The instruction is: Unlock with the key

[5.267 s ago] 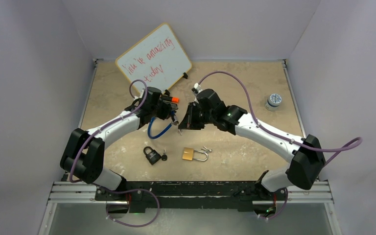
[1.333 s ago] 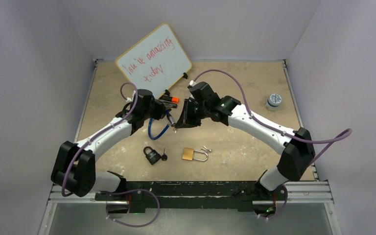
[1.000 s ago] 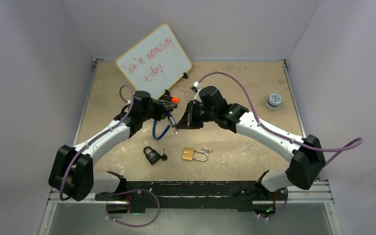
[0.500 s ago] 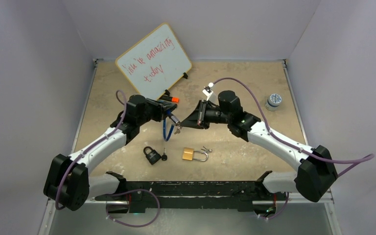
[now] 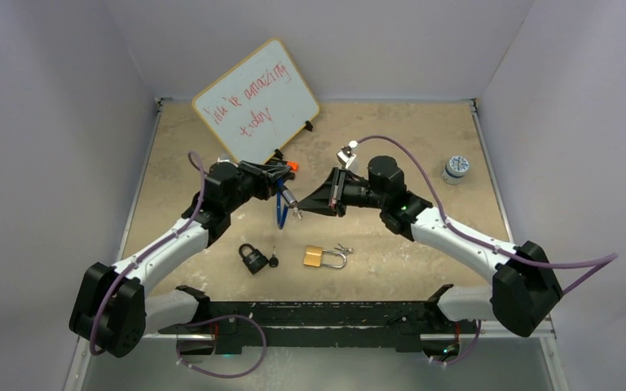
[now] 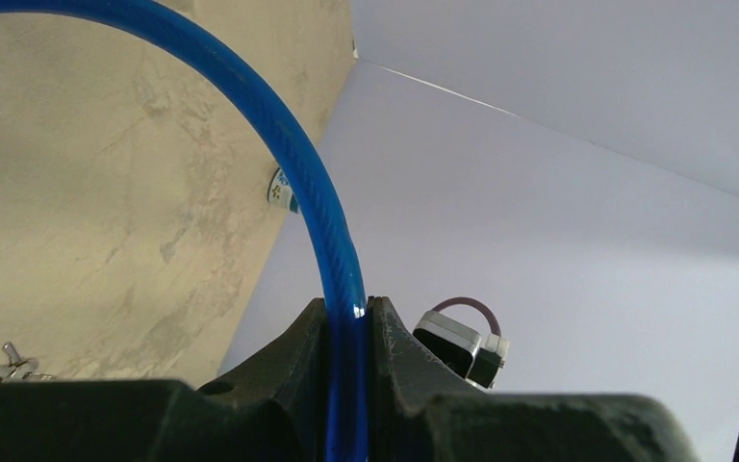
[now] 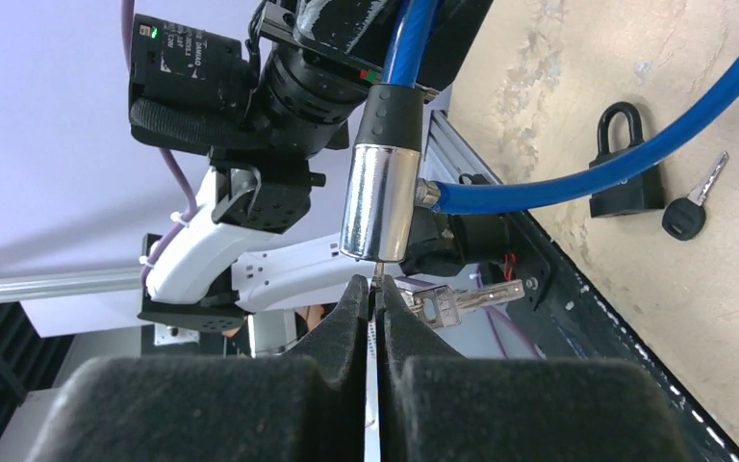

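Observation:
A blue cable lock (image 5: 279, 210) with a silver cylinder (image 5: 291, 199) hangs in mid-air above the table. My left gripper (image 5: 278, 187) is shut on its blue cable (image 6: 300, 164), pinched between the fingers (image 6: 390, 346). My right gripper (image 5: 301, 210) is shut on a key (image 7: 376, 285) whose blade sits in the bottom of the silver cylinder (image 7: 377, 197). A second key (image 7: 467, 299) dangles from the same ring beside the fingertips.
A black padlock (image 5: 253, 259) with a black-headed key (image 5: 274, 261) and a brass padlock (image 5: 315, 257) with keys (image 5: 343, 248) lie near the front. A whiteboard (image 5: 254, 96) leans at the back. A small jar (image 5: 456, 169) stands at the right.
The right wrist has rolled and risen, still on the key. The left gripper has turned, so the cable loop now hangs edge-on instead of spread open.

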`<state>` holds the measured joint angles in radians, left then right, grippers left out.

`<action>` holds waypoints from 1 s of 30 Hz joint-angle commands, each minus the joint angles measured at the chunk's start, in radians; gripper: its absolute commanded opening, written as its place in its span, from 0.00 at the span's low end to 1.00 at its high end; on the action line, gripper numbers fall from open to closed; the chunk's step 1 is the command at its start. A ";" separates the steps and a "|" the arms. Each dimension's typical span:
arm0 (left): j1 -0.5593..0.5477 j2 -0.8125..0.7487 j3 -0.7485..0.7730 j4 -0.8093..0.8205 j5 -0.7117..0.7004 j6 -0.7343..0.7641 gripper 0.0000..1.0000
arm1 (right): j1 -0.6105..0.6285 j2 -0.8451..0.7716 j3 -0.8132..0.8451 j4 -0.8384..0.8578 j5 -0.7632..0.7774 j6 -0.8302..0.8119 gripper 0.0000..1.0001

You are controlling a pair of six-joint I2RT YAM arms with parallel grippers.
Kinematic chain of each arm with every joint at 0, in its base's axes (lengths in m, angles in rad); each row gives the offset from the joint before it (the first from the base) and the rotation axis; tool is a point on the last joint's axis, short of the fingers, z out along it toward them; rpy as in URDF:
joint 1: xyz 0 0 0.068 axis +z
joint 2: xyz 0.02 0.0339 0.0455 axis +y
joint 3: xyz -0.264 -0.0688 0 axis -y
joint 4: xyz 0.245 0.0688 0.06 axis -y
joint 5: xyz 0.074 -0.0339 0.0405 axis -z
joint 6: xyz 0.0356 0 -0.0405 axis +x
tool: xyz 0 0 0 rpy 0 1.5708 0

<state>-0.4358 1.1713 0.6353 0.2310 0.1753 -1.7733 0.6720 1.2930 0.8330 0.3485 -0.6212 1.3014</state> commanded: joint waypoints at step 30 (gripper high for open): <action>-0.020 0.039 -0.003 0.138 0.022 0.007 0.00 | 0.073 0.028 0.216 -0.325 0.115 -0.408 0.59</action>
<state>-0.4538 1.2156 0.6231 0.3351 0.2092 -1.7920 0.7349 1.3098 1.0298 0.0307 -0.4904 0.9310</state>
